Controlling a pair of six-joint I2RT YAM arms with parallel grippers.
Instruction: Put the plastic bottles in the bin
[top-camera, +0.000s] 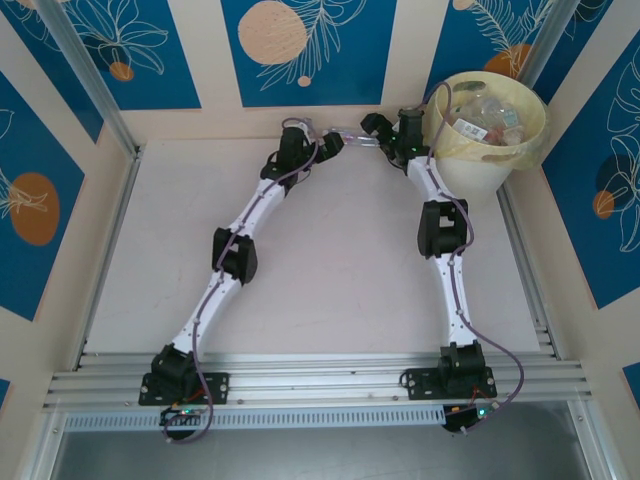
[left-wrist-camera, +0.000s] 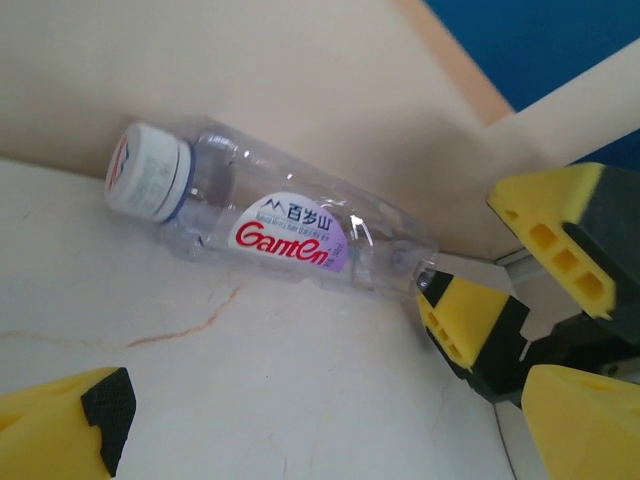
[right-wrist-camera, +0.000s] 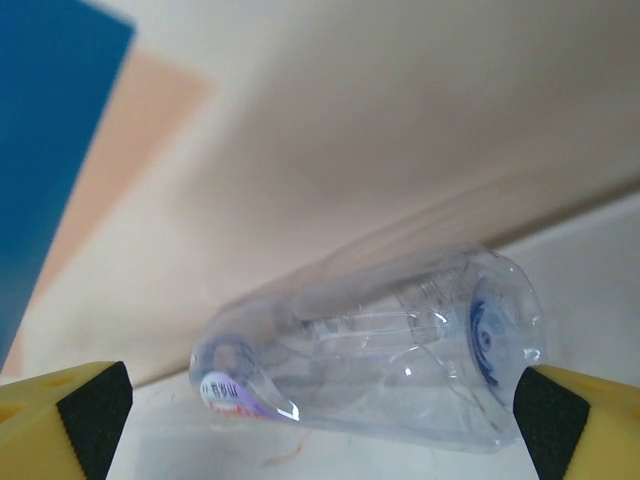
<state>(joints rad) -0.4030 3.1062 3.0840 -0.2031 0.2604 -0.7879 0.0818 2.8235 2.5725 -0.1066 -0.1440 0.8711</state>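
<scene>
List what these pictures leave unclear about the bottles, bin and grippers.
- Top view: how many bottles lie in the bin; too small, overlapping, partly behind its rim.
- Right wrist view: the label of the bottle, blurred; whether the right gripper touches it, fingers cut off by the lower edge.
- Left wrist view: left gripper fingers, cut off at the bottom corners.

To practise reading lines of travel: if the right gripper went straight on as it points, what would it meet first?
Most likely the clear plastic bottle lying on its side, framed by the open right gripper; the beige wall lies behind it, though depth is hard to judge.
</scene>
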